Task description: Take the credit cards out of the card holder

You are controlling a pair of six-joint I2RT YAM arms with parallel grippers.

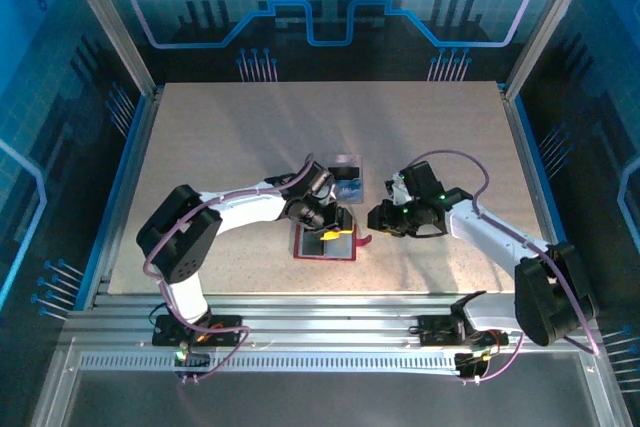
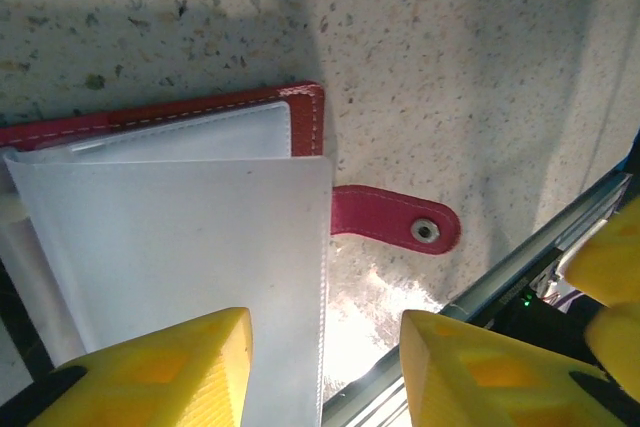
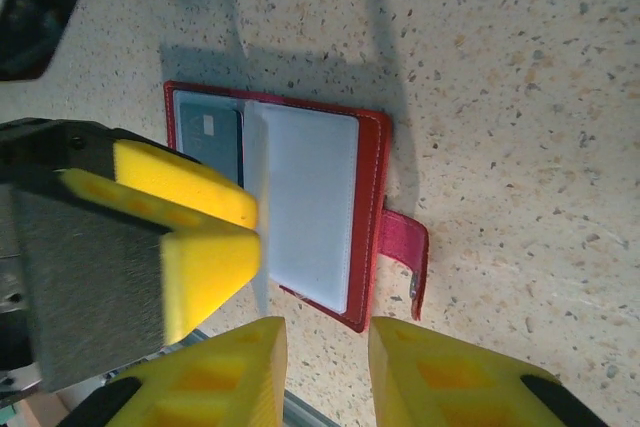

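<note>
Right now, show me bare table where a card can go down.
Widest: the far strip of table beyond the tray. Also the far-right corner past the right arm, and the left side outside the left arm. Crowded: the middle, where tray, holder and both arms meet.

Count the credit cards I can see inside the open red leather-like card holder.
1: a bluish rectangular card in the holder's clear pocket opposite the snap tab. Frosted sleeves may hide more.
</note>
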